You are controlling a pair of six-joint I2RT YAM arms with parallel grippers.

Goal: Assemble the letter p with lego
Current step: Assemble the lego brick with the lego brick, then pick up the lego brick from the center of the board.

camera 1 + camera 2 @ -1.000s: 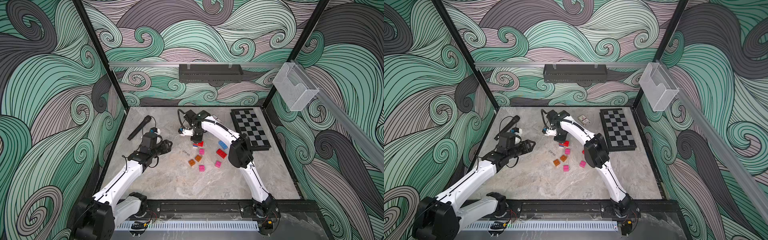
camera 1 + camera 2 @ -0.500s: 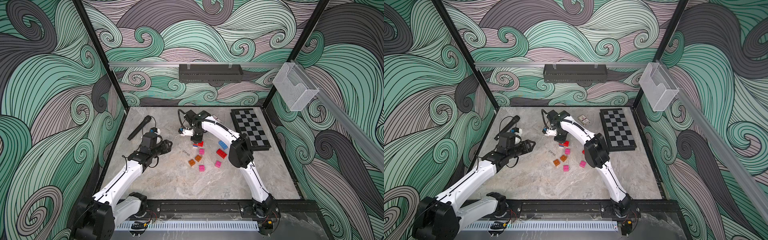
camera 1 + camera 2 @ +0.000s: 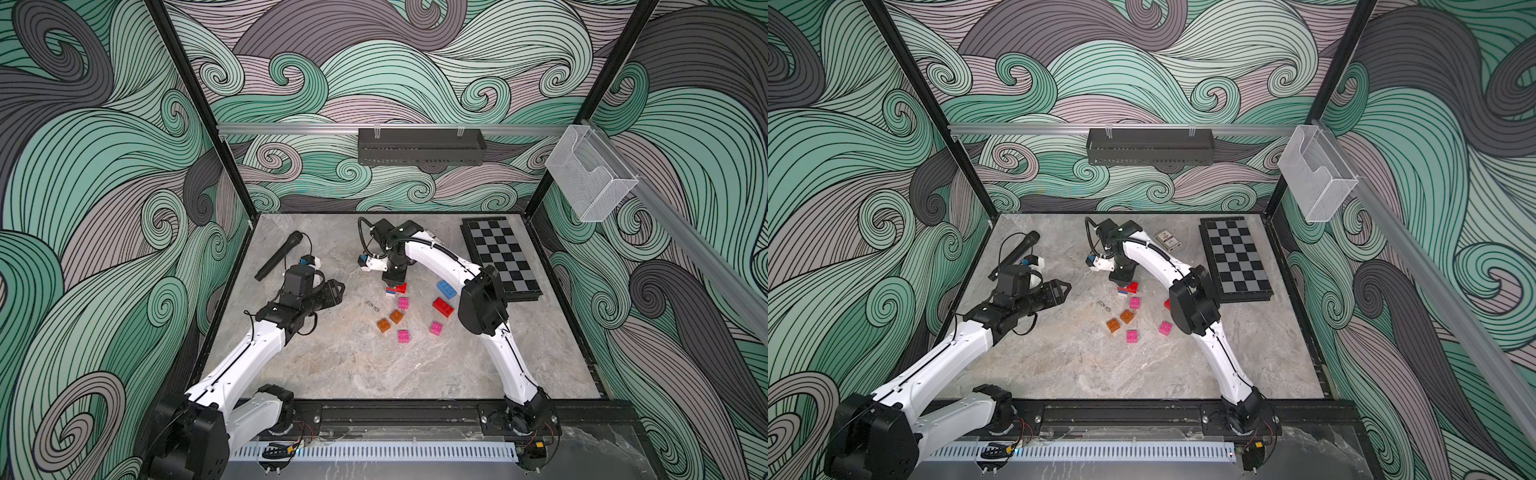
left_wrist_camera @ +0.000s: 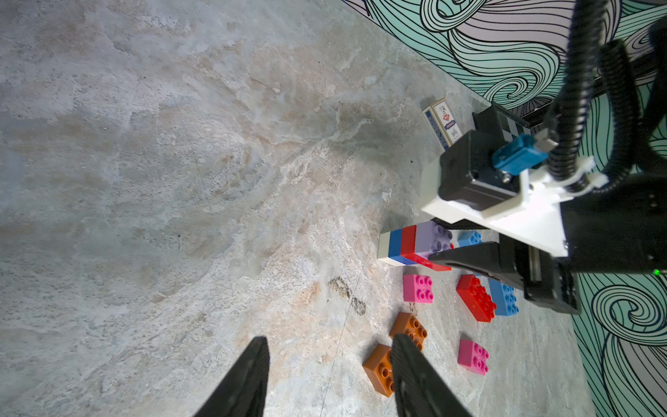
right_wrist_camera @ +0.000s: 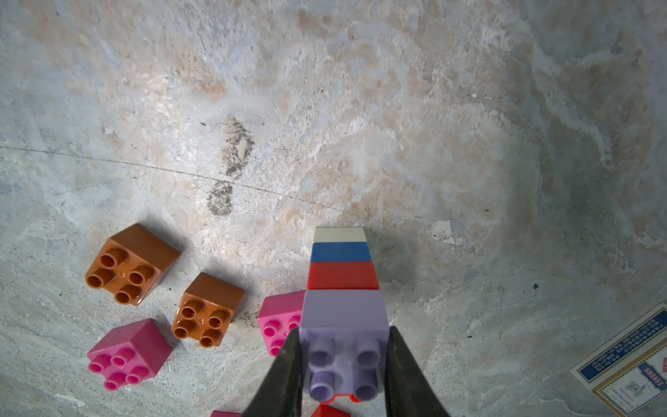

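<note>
Grey-beige marbled stone, matt, forms the worktop [image 3: 353,365]; a dark smudge [image 5: 231,169] is noted near its middle. Three sides are closed by walls [image 3: 374,83] papered with curling wave lines in green, lilac-grey and charcoal. Black frame posts [image 3: 189,83] are set at the corners. An aluminium rail [image 3: 291,128] is carried across the 12 o'clock wall, with a black perforated tray [image 3: 419,147] hung on it. A clear plastic holder [image 3: 590,178] is fixed on the 3 o'clock side.

A flat black-and-grey chessboard [image 3: 500,257] is laid at 2 o'clock, a boxed card deck [image 3: 1168,240] at 1 o'clock, and a black microphone [image 3: 278,255] at 10 o'clock.

Lego: a stack [image 4: 404,245] of glossy studded bricks is found just toward 12 o'clock from the centre. It is layered white, blue, red, then a lilac brick [image 5: 343,314] with four round studs. The red layer projects on one side.

The right pincer [image 5: 343,334] is clenched on the lilac brick, one tapered black finger on each side face.

Loose pieces are scattered from 4 to 6 o'clock of the stack, studs up:
- two orange bricks [image 3: 396,316] [image 3: 383,325], square
- three pink bricks [image 3: 403,302] [image 3: 403,336] [image 3: 436,328], square
- a red oblong brick [image 3: 443,307]
- a blue oblong brick [image 3: 446,289]

The left pincer [image 4: 329,339] is seen at 9 o'clock of the stack, well apart from it. It is released, with only bare worktop between its fingers.
</note>
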